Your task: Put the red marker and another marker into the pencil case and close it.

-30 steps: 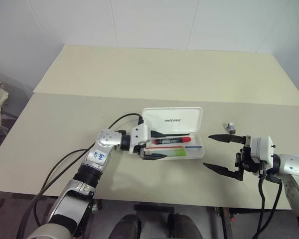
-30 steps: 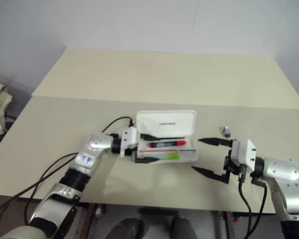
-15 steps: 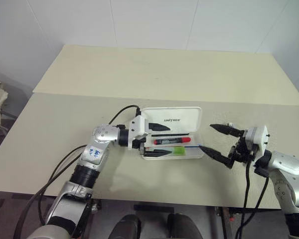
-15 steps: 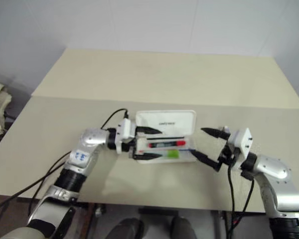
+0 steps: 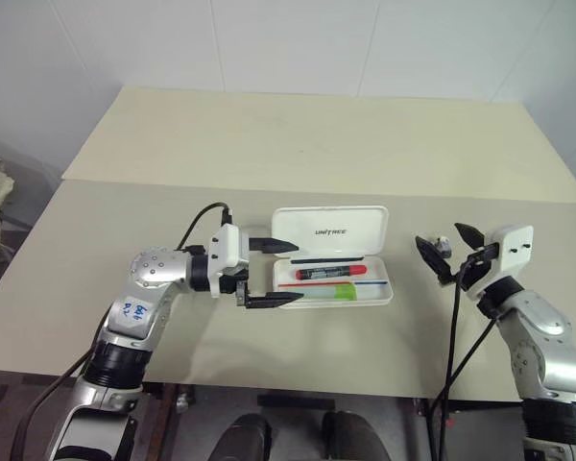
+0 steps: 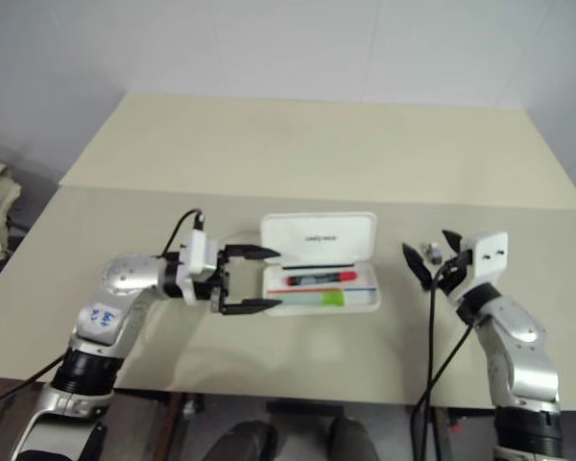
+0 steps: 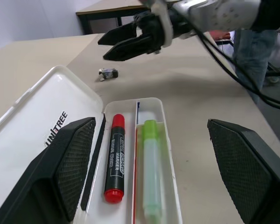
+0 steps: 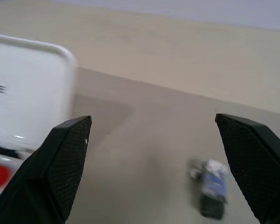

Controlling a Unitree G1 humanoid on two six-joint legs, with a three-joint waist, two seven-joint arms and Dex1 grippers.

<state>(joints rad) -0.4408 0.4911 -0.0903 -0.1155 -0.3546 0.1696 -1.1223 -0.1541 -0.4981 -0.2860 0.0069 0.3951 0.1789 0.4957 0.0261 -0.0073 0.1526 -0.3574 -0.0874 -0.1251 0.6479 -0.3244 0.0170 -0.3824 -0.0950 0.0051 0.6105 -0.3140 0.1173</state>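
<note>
While head views give whole table (image 5: 125, 221), left wrist view reads marker print and shows person's jeans at 1 o'clock. Pencil case (image 5: 331, 231) open, white, table centre — red marker (image 5: 331, 273) and green marker (image 5: 336, 291) inside. Left claw (image 5: 274, 272) spread empty at case's 9 o'clock; right claw (image 5: 442, 247) spread empty at 3 o'clock, beside small clip (image 8: 211, 189).

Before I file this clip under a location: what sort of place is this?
Probably a lab or test room: a bare beige table against plain white walls, with a pencil case laid out.
</note>
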